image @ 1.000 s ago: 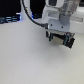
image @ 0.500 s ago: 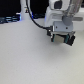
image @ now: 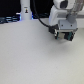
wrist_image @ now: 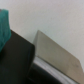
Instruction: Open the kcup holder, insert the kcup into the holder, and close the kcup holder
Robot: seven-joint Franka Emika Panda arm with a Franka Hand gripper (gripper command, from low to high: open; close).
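Observation:
My gripper (image: 65, 37) hangs from the white arm at the exterior view's upper right, just above the pale table. Its fingers have teal-green pads and are blurred, and I cannot tell whether they are open or shut. In the wrist view a bright green shape (wrist_image: 4, 22) shows at the picture's edge; it is the tip of one of my gripper's fingers. Beside it lie a black surface (wrist_image: 17, 60) and a grey slanted panel (wrist_image: 56, 50), possibly part of the kcup holder. The black box with its drawers does not show clearly in the exterior view.
A tall white bottle-shaped object (image: 25, 10) stands at the back on the exterior view's left. A black cable (image: 44, 21) loops from the arm. The pale table (image: 30, 57) fills the front, with a dark background behind it.
The gripper has shifted slightly toward the exterior view's right and a little upward. The cable has moved along with it.

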